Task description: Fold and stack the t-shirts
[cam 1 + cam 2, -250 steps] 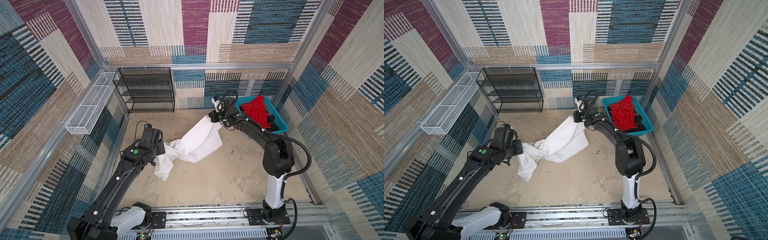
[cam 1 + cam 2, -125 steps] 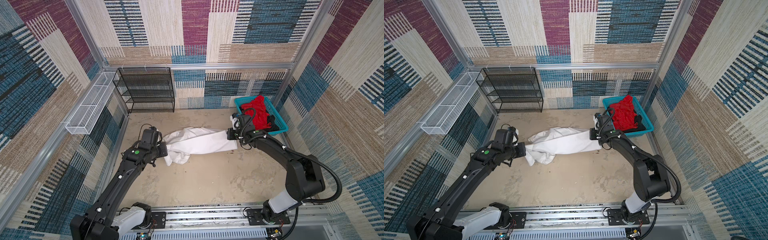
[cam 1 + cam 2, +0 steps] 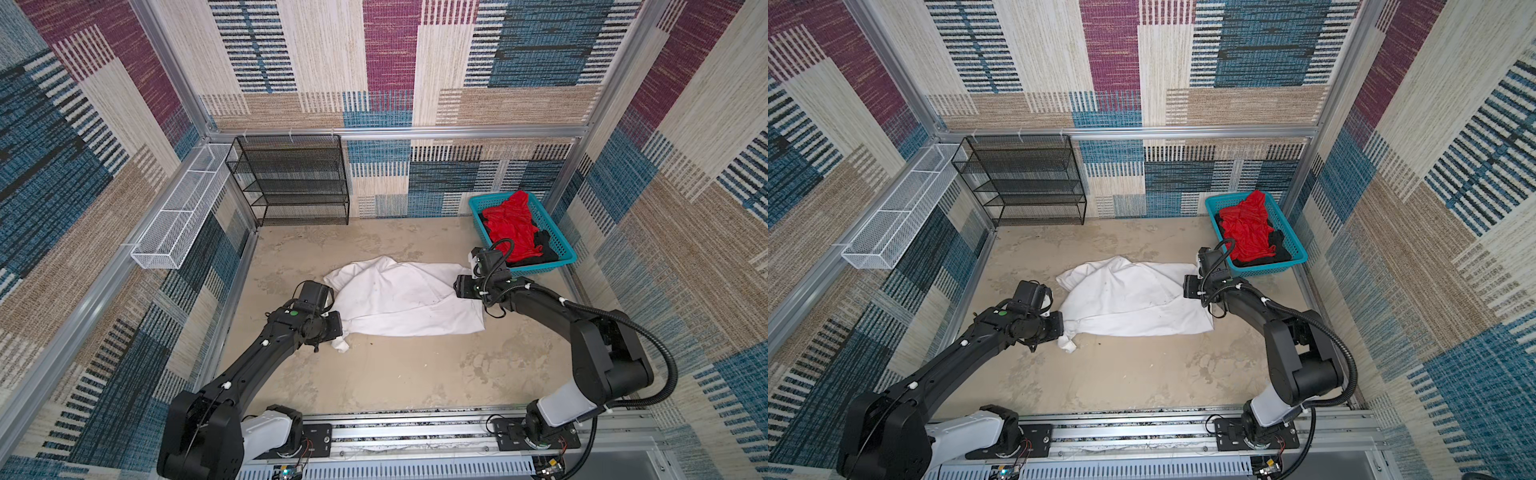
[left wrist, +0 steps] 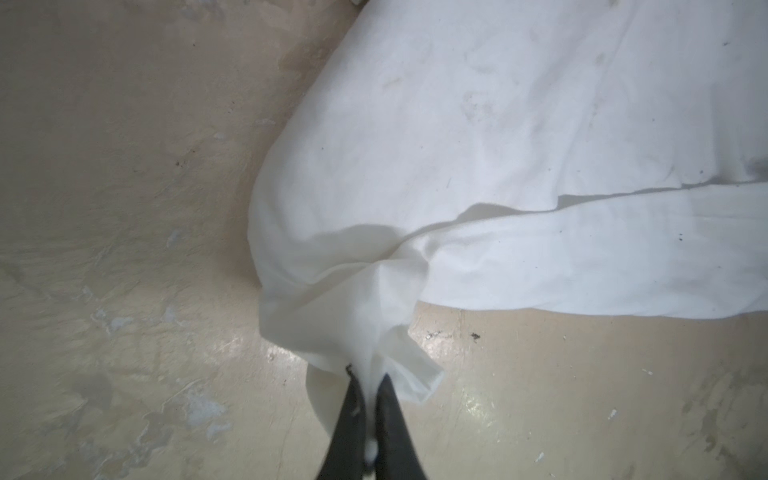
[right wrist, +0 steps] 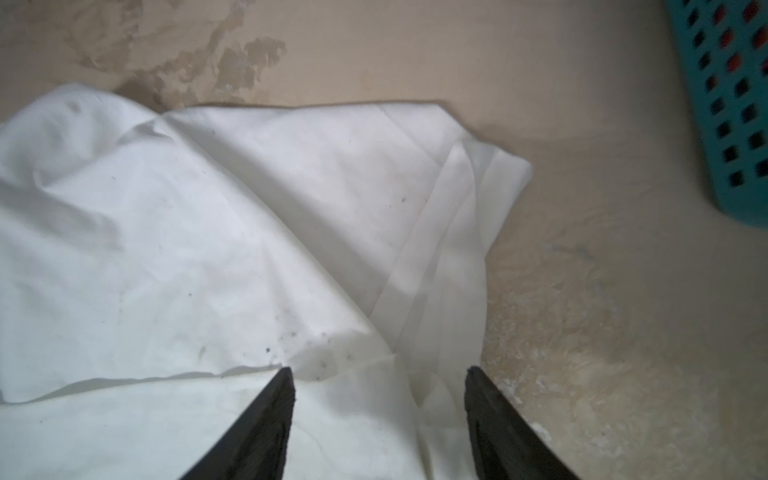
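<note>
White t-shirt (image 3: 405,297): print not visible in any view; its edges run past the frame in both wrist views.
Left gripper (image 4: 368,380): fingertips hidden by the arm in both top views; finger bases cut off in the wrist view.
Black t-shirt (image 3: 542,245): mostly buried under the red t-shirt (image 3: 511,226); shape indeterminate.
Turquoise basket (image 5: 723,104): blurred, only one corner in frame beside the right gripper (image 5: 380,380).
Right gripper fingertips: hidden in both top views.

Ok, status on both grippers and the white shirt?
Left gripper shut on white t-shirt corner. Right gripper open over its far edge. Shirt spread on table. Nothing in the way.
</note>
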Available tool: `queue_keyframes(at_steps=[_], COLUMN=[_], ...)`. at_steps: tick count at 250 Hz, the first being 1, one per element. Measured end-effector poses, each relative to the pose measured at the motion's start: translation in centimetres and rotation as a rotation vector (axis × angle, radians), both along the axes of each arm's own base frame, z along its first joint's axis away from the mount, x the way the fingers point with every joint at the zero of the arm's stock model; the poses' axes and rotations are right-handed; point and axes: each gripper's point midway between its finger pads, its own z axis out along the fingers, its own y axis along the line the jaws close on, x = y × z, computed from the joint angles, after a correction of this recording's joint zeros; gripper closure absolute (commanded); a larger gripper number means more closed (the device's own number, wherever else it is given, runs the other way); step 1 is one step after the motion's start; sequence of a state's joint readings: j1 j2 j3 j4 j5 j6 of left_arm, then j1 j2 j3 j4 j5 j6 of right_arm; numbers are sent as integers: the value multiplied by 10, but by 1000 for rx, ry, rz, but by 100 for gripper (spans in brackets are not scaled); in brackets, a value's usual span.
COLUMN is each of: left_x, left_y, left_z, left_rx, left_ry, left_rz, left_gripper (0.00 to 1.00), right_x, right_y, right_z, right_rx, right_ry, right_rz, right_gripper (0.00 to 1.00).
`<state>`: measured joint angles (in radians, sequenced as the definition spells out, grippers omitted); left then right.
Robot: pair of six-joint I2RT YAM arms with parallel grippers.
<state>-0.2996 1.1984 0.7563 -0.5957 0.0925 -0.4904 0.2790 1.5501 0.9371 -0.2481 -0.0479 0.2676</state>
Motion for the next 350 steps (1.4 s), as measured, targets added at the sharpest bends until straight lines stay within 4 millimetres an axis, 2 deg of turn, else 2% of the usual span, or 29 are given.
queue_keyframes(at_steps=[27,70,100,137,199,230,256,289,307,350], left_x=[1,0,0,-1,-3,-3,-3,-3,-3,-3], left_y=[-1,0,0,0,-2,-2,-2,-3,-3,-3], left_z=[0,-3,-6,-11,-11,-13,-14,-14,-14,-14], left_rx=[-1,2,2,0,-11,-10,-10,-12,-12,-13], left_ry=[-8,-7,-2,8,13,19,21,20,20,20], left_rz=[-1,0,0,1,-4,-4,-5,-5,-5,-5], left_gripper=[100,100,100,100,100,100,100,100,100,100], right_x=[-1,-13,-16,-18,-21,-25,-28,-28,-27,-27], right_y=[-1,-6,-6,-7,-8,-10,-11,-11,-11,-9], right_z=[6,-10,-14,-26,-32,-37,-41,-41,-38,-24], right_rx=[0,-9,-9,-18,-22,-31,-36,-35,-33,-18], right_ry=[-18,26,37,67,84,96,106,104,98,65], right_rz=[-3,-8,-11,-12,-15,-18,-19,-19,-19,-6], right_gripper=[41,54,56,65,69,66,76,89,100,100])
